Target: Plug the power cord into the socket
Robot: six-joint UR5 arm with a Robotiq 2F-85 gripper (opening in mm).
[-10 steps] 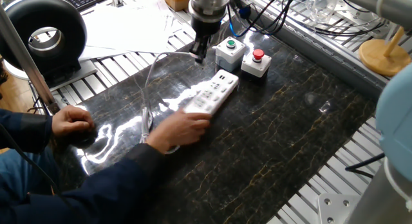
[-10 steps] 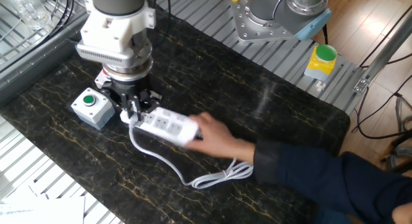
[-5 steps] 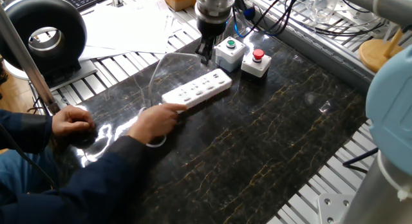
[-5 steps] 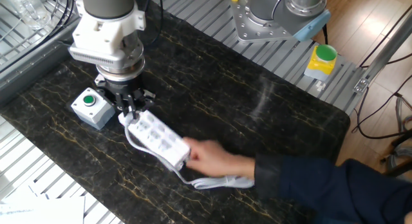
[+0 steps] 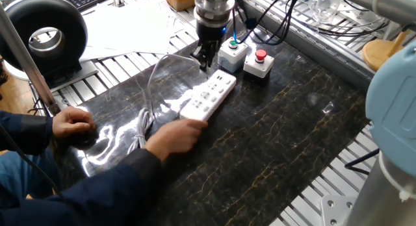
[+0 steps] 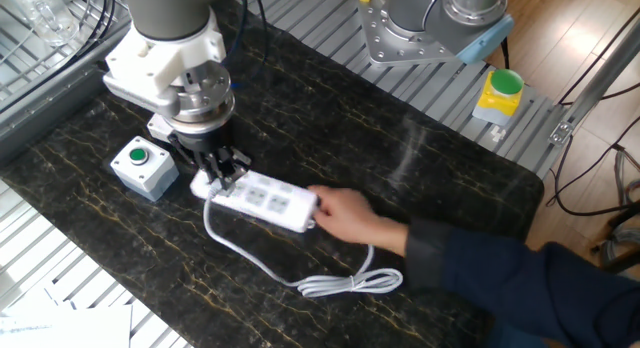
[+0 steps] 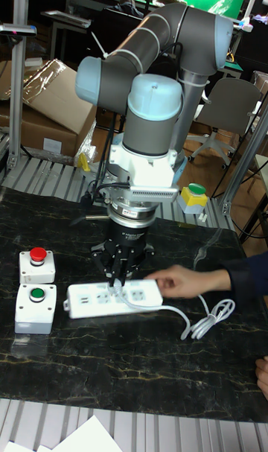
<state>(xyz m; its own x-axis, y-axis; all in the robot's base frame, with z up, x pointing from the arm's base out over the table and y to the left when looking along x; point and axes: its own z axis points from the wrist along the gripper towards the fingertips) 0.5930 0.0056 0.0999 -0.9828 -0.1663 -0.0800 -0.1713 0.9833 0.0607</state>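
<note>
Socket (image 7: 115, 298) — hand (image 7: 182, 281) at end

Socket (image 7: 115, 298): flat on table (image 7: 134, 363), lengthwise left-right in the tall fixed view. Gripper (image 7: 119, 278): directly above socket. 2 button boxes (image 7: 36, 306): left of socket, 1 behind the other. Person's hand (image 7: 186, 281): at socket's right end. Power cord (image 7: 201, 319): bundled on table, right of socket.

I can read no text, label or number in these views. The socket (image 5: 207, 99) near my arm shows no readable marking.
</note>
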